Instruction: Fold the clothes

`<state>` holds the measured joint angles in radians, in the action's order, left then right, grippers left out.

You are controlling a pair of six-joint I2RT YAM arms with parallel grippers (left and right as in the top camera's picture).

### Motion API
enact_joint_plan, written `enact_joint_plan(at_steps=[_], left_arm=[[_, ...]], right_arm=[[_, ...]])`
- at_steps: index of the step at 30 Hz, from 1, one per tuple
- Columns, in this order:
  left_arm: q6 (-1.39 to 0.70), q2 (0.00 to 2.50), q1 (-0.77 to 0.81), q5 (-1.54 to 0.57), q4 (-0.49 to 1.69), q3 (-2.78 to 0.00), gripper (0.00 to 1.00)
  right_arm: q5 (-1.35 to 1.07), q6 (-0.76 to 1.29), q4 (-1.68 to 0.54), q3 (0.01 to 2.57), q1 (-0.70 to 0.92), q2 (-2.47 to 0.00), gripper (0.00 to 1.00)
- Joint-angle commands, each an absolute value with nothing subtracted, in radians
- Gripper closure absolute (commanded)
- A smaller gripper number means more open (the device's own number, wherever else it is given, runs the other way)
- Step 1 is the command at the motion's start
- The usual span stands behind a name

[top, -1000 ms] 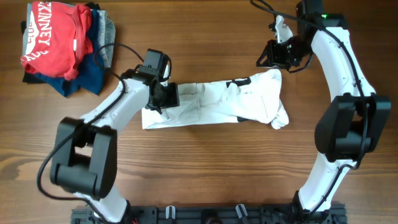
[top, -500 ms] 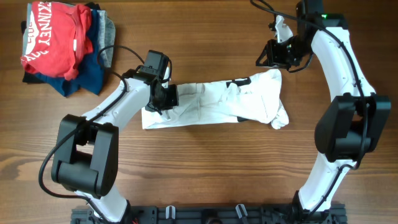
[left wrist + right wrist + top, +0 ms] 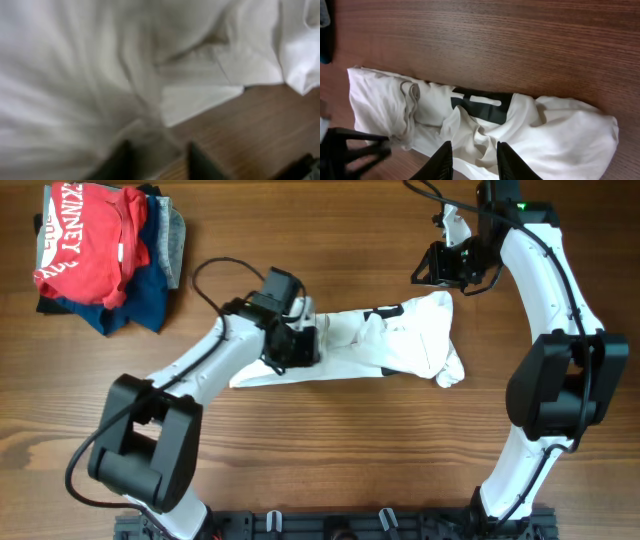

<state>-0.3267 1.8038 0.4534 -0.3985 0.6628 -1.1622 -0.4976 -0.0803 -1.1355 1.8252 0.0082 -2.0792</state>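
Left gripper [image 3: 159, 150]: view blurred; fingers apart, low over white T-shirt [image 3: 390, 345], left part
Right gripper [image 3: 473, 149]: fingers apart; holding nothing
Black lettering [image 3: 482, 106]: mostly hidden in folds

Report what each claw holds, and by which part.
Right claw: nothing, open and clear of the white T-shirt. Left claw: a fold of the shirt lies between its jaws, but blur hides whether it grips.

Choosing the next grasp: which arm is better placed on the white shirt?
Left. The left gripper is over the white T-shirt, cloth filling its wrist view; the right gripper hovers off the far edge.
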Motion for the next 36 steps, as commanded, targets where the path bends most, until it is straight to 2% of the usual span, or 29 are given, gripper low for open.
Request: enact_joint_plan(at_steps=[1, 3, 8, 9, 10, 12, 19, 25, 36], left_arm=[[-0.321, 1.779, 0.525, -0.453, 0.664, -1.179, 0.0], [-0.321, 1.779, 0.551, -0.453, 0.664, -1.179, 0.0], [-0.321, 1.771, 0.556, -0.453, 0.663, -1.181, 0.0], [-0.321, 1.761, 0.545, -0.453, 0.664, -1.184, 0.0], [-0.321, 1.747, 0.534, -0.452, 0.664, -1.186, 0.0], [-0.321, 1.717, 0.502, -0.452, 0.664, -1.193, 0.0], [-0.321, 1.609, 0.353, -0.452, 0.668, -1.205, 0.0], [-0.316, 1.589, 0.223, -0.452, 0.693, -1.205, 0.0], [-0.238, 1.589, 0.187, -0.448, 0.746, -1.205, 0.0]], right_arm=[[-0.519, -0.075, -1.139, 1.821, 0.016, -2.057, 0.7], [-0.488, -0.062, -1.162, 1.821, 0.016, -2.057, 0.67], [-0.345, -0.049, -1.247, 1.821, 0.015, -2.057, 0.46], [-0.304, -0.047, -1.263, 1.821, 0.015, -2.057, 0.24], [-0.249, -0.013, -1.278, 1.821, 0.015, -2.057, 0.15], [-0.171, 0.039, -1.296, 1.821, 0.015, -2.058, 0.08], [-0.123, 0.044, -1.344, 1.786, 0.015, -2.076, 0.05], [-0.167, -0.047, -1.292, 1.657, 0.016, -2.076, 0.05], [-0.385, -0.131, -1.061, 1.485, 0.016, -2.076, 0.0]])
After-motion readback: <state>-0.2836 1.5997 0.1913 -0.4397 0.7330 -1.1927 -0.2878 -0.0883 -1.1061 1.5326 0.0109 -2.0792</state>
